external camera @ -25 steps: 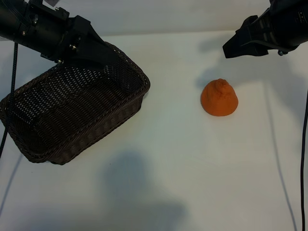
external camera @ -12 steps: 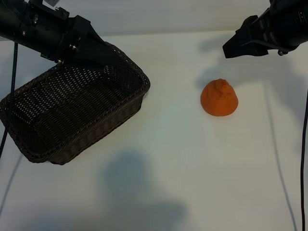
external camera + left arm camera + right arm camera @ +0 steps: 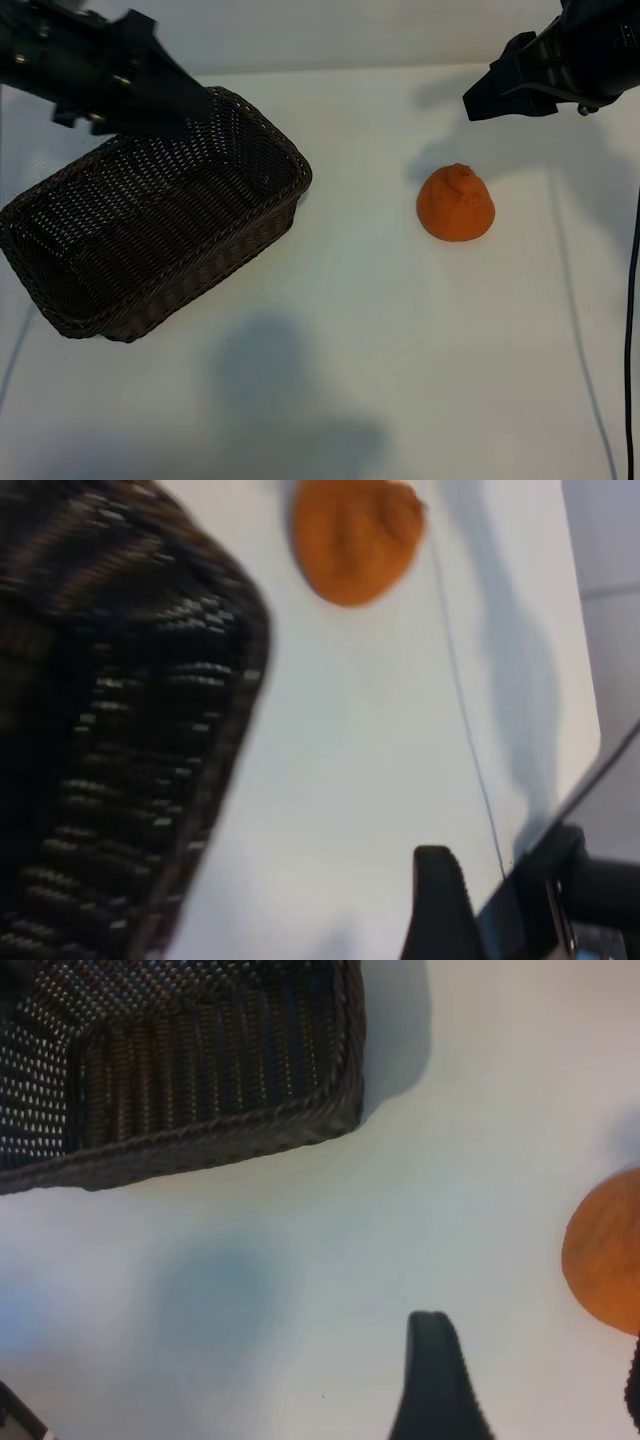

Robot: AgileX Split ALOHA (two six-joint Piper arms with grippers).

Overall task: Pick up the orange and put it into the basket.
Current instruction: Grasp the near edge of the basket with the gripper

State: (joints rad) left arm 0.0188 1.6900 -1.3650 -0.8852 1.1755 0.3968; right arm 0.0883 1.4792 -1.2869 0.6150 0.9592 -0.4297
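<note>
A plain white, matte, flat counter (image 3: 360,330) fills the exterior view from edge to edge. A soft grey shadow (image 3: 280,385) lies on it toward six o'clock, and fainter shadows spread toward two o'clock. A thin dark cable (image 3: 632,330) hangs down the three o'clock edge, and its thin shadow line (image 3: 580,340) runs just beside it.
</note>
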